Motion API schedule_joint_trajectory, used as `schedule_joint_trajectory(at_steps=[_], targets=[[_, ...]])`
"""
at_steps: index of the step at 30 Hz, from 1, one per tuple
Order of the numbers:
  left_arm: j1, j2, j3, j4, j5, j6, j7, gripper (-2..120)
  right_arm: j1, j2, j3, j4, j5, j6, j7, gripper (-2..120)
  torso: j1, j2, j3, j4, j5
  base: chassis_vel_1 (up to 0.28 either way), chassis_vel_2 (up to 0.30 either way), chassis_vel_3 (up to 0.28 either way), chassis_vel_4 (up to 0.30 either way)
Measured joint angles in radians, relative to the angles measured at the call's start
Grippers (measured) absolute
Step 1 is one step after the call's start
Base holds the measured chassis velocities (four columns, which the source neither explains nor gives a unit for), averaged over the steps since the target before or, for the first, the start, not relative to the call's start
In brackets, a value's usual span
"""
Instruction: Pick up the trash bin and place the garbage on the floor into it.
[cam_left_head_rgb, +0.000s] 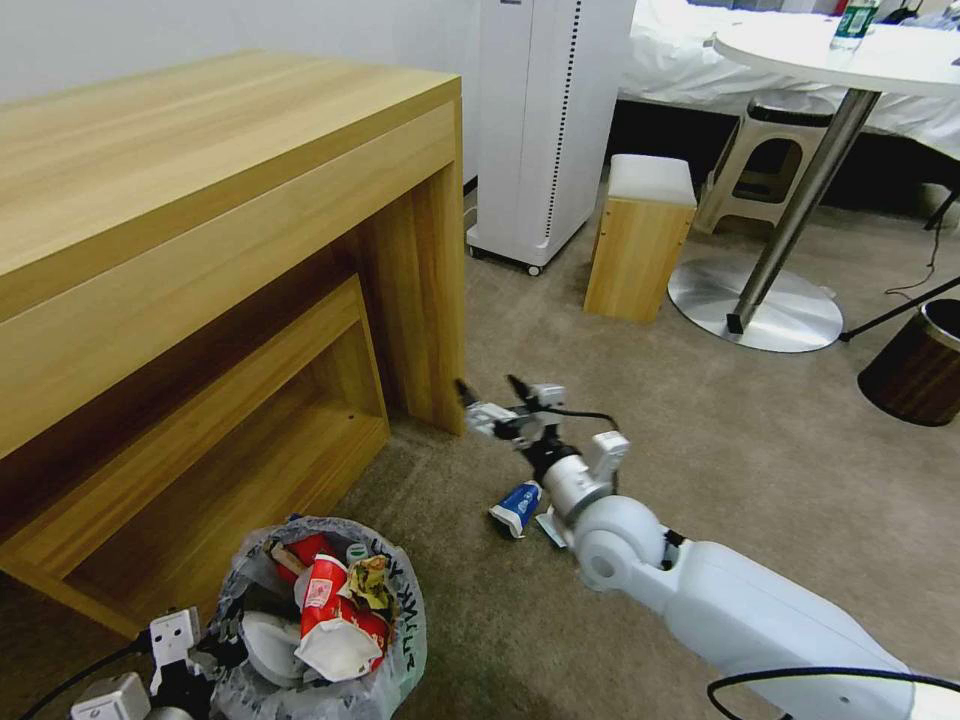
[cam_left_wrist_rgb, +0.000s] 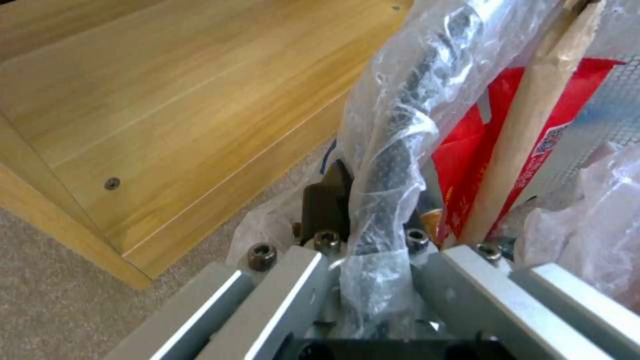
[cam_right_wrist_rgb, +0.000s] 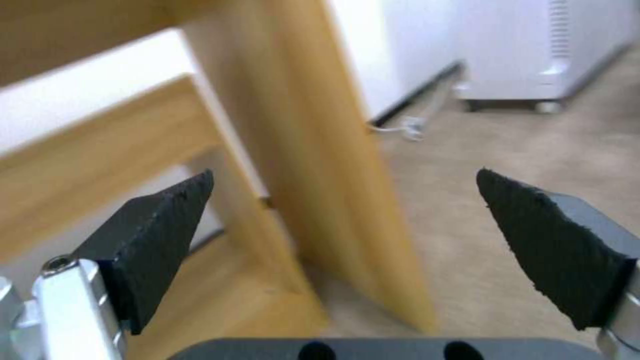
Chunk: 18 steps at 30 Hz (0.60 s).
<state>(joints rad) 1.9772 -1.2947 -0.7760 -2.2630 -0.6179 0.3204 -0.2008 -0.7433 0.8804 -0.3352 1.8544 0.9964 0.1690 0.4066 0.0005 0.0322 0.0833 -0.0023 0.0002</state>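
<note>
The trash bin (cam_left_head_rgb: 395, 640) stands at the near left on the beige floor (cam_left_head_rgb: 760, 450), lined with a crinkly bag and holding red wrappers, white tissue and other garbage. My left gripper (cam_left_head_rgb: 205, 650) is shut on its rim; the left wrist view shows the bag-wrapped rim (cam_left_wrist_rgb: 390, 150) between the jaws of the left gripper (cam_left_wrist_rgb: 370, 210), with a red wrapper (cam_left_wrist_rgb: 473, 165) and a wooden stick (cam_left_wrist_rgb: 533, 125) inside. A blue-white wrapper (cam_left_head_rgb: 517, 507) lies on the carpet under my right wrist. My right gripper (cam_left_head_rgb: 492, 392) (cam_right_wrist_rgb: 347, 220) hovers open and empty beside the desk leg (cam_right_wrist_rgb: 333, 165).
A wooden desk (cam_left_head_rgb: 200, 200) with a low shelf fills the left. Behind stand a white appliance (cam_left_head_rgb: 545, 120), a wooden stool (cam_left_head_rgb: 640, 240), a plastic stool (cam_left_head_rgb: 765, 160) and a round table's metal base (cam_left_head_rgb: 755, 305). A dark brown bin (cam_left_head_rgb: 915, 365) sits at the right edge.
</note>
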Motion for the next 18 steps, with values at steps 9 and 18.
schedule_joint_trajectory(at_steps=[9,18], targets=[[-0.006,0.015,0.003,0.010,-0.004,-0.002,-0.004,0,-0.150,-0.037,0.198,-0.007,-0.122,-0.065,0.083,100,0.000,0.000,0.000,0.0000,-0.0001,0.000,0.000,0.000,0.000],[0.004,0.014,0.005,0.010,0.013,-0.003,-0.004,0,-0.239,-0.059,0.289,-0.046,-0.315,-0.190,0.226,100,0.000,0.000,0.000,0.0001,-0.0002,0.000,0.000,0.000,0.000]])
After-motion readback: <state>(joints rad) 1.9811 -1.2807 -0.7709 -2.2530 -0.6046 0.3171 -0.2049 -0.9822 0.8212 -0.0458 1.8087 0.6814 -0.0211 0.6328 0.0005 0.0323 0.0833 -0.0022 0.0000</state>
